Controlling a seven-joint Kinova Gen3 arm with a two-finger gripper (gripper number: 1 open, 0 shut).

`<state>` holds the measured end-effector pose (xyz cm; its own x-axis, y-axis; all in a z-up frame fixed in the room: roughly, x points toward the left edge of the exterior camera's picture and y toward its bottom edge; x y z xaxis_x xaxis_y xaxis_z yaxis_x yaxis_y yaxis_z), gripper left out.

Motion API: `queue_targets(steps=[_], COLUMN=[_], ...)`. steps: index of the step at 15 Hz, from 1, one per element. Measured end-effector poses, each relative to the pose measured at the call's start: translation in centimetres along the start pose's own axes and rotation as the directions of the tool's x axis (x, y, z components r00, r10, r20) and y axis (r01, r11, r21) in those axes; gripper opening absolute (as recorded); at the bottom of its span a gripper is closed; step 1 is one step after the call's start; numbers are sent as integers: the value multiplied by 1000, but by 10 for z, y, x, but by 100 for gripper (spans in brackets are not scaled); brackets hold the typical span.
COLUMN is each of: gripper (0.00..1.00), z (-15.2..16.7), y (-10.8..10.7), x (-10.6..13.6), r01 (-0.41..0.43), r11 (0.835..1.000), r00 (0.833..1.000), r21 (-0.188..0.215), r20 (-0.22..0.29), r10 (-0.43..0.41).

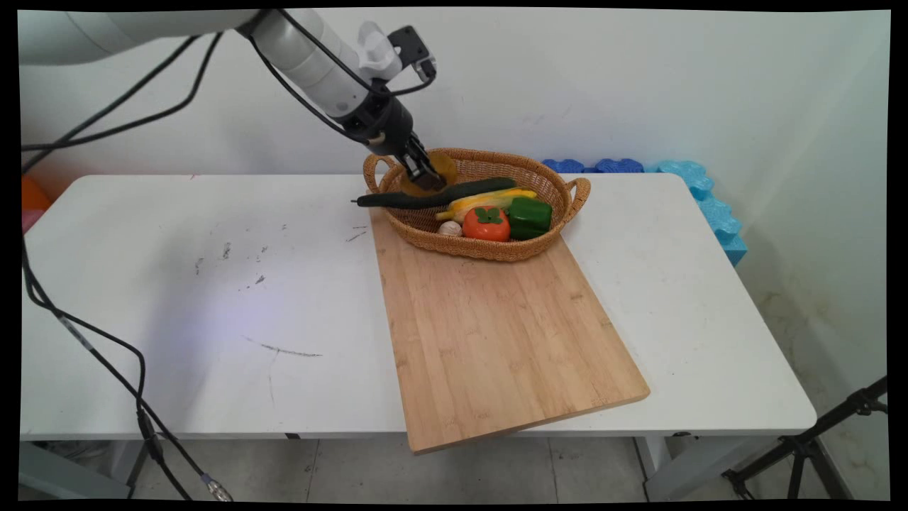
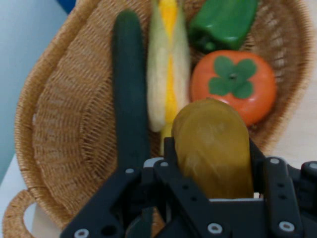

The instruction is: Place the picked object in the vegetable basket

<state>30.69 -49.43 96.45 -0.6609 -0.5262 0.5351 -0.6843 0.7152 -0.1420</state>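
Hand [image 1: 424, 174] pinching brown potato [image 2: 214, 146] — upright lengthwise — over basket [image 1: 496, 250], cucumber [image 1: 433, 196] beside.

Jaws clamping brown potato [image 2: 213, 148]; cucumber [image 2: 130, 94], corn [image 2: 167, 64], wicker basket [image 2: 59, 129] behind

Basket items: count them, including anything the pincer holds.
6: cucumber, corn, green pepper, persimmon, garlic in basket; brown potato in pincer. More may be hidden.
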Motion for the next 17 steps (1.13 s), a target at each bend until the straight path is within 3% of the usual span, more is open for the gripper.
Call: queue_targets(steps=[12,13,17], gripper=[0,100,100], z=[62,63,58], y=[-14,-13,-9], x=[-11,-12,-12], r01=[0,-2,-18], r11=[1000,1000,1000], r00=[1000,1000,1000], r21=[18,17,11], r20=[24,22,2], r10=[-1,1,18])
